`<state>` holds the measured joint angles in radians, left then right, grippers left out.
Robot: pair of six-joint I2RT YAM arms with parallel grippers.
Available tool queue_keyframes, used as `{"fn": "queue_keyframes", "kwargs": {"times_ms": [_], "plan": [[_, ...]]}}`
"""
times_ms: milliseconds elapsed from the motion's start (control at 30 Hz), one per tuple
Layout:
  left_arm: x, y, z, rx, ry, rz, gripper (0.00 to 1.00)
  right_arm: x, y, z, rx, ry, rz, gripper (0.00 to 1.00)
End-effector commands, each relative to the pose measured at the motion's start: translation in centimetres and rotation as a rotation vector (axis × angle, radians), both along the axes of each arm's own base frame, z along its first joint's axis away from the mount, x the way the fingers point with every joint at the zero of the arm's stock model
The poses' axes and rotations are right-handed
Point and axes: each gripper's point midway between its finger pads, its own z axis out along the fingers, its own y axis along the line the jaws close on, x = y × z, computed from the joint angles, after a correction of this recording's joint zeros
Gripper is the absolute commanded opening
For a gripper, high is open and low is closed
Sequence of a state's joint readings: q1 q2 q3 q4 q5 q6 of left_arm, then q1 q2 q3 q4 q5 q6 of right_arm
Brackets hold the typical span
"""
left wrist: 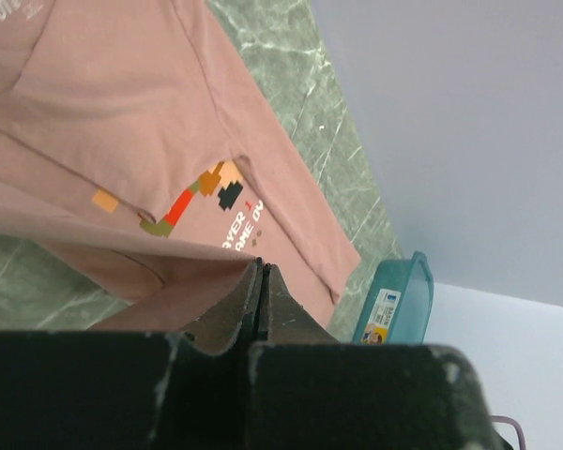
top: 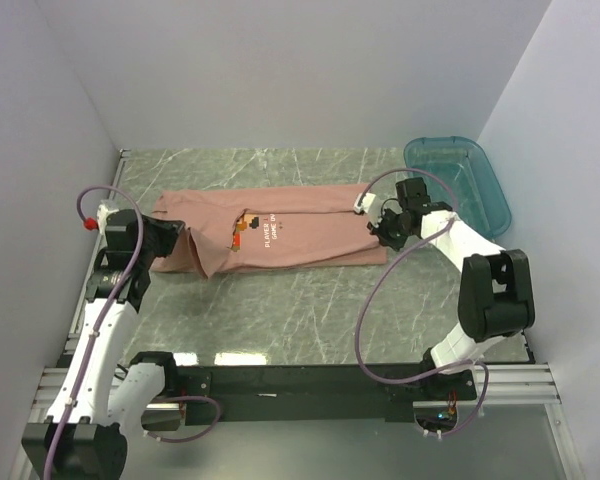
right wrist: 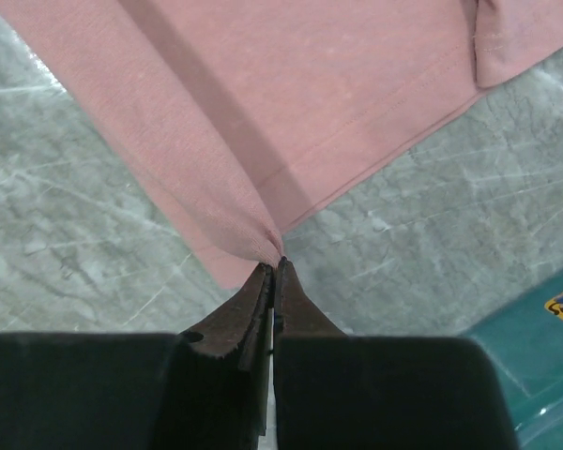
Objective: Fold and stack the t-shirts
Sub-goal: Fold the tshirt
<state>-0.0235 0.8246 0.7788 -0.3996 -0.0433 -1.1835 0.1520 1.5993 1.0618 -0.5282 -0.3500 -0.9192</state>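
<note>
On the left, the left gripper sits at the left end of the t-shirt; the left wrist view shows its jaws pressed together on a raised fold of the pink cloth, so it is holding the shirt, not hovering over it. The shirt lies across the middle of the green marble table as a long band, partly folded lengthwise, with the pixel print and its white lettering face up near the centre and a loose flap drooping below the print. At the shirt's right end the right gripper is likewise closed tight, its tips pinching a puckered corner of the hem just above the tabletop. The step in hand looks like a lengthwise fold, bringing the near side in over the middle, with both ends gripped and the cloth not yet lifted clear. The next move probably calls for laying the folded side down and letting go of it, so the band does not twist and the flap near the print tucks inside; only one shirt is in view, so no stack is begun. At the far right, apart from the shirt, stands the teal tub; from above it appears empty, with a small sticker on its outer wall.
</note>
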Motion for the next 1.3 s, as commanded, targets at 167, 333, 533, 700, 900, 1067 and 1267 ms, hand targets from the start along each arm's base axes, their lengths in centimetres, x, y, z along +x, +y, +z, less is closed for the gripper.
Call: {"fn": "queue_keyframes", "kwargs": {"times_ms": [167, 333, 533, 700, 900, 1067, 1267], "plan": [[3.7, 0.9, 4.1, 0.037, -0.130, -0.032, 0.00, 3.7, -0.5, 0.4, -0.002, -0.030, -0.098, 0.00], [5.1, 1.1, 4.2, 0.043, -0.135, -0.052, 0.00, 4.8, -0.5, 0.5, 0.003, -0.030, -0.128, 0.00], [6.4, 1.2, 4.0, 0.050, -0.133, -0.069, 0.00, 6.4, -0.2, 0.8, 0.018, -0.028, -0.154, 0.00], [7.4, 1.4, 4.1, 0.058, -0.132, -0.079, 0.00, 7.3, -0.3, 0.3, 0.011, -0.015, -0.179, 0.00], [8.4, 1.5, 3.7, 0.060, -0.124, -0.084, 0.00, 8.7, -0.3, 0.2, 0.011, -0.018, -0.210, 0.00], [9.2, 1.5, 3.9, 0.057, -0.130, -0.091, 0.00, 9.5, -0.4, -0.4, -0.001, -0.004, -0.231, 0.00], [9.9, 1.6, 4.0, 0.056, -0.138, -0.090, 0.00, 10.1, -0.5, -0.7, -0.001, 0.005, -0.250, 0.00]]}}
